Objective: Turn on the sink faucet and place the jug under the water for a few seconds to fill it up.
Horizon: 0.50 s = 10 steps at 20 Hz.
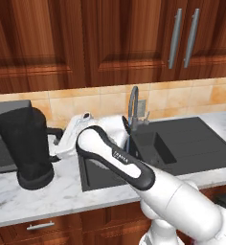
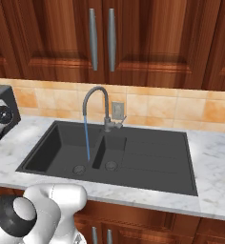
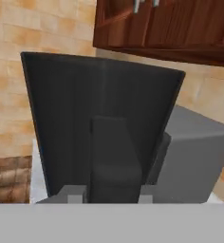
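The gripper (image 3: pixel 104 197) is right at the handle of the jug (image 3: pixel 102 128). Its 2 tips sit 1 on each side of the handle, spread about as wide as the handle. I cannot tell if they squeeze it yet.

The jug (image 1: pixel 26 143) stands upright on the bench (image 1: pixel 62 189), left of the sink (image 1: pixel 182 143). A grey microwave (image 3: pixel 194 152) sits just behind it.

The faucet (image 2: pixel 97 102) is on. The water (image 2: pixel 86 138) falls in a thin blue line into the big bowl of the sink (image 2: pixel 148 157).

The step now, I think, is to grab the handle. Squeeze it firmly in the middle, lift straight up, and keep the jug upright so it does not tip. Then carry it to the blue stream.

There is small white writing on the arm (image 1: pixel 119 160), too blurry to read.
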Available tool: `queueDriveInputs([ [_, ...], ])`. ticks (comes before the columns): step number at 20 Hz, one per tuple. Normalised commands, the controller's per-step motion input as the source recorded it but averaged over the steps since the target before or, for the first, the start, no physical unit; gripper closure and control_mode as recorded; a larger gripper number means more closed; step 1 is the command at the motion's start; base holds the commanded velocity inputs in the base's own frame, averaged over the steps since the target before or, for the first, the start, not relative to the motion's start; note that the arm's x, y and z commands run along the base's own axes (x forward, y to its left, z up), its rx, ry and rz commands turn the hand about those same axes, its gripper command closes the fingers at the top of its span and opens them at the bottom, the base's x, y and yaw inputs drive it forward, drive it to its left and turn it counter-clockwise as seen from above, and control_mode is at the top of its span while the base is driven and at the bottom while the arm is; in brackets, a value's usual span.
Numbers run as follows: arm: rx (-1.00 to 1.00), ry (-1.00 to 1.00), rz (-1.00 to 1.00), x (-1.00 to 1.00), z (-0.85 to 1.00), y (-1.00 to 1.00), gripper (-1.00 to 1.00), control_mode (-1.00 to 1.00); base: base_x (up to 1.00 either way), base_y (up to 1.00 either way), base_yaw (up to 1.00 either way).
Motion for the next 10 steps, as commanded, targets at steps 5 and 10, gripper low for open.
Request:
queueDriveInputs([
  [5, 0.09, 0.22, -0.85, -0.02, 0.38, -0.15, 1.00, -1.00, 0.00, 0.00, 0.00],
  [10, 0.06, 0.24, -0.94, 0.00, 0.15, 0.00, 1.00, -1.00, 0.00, 0.00, 0.00],
])
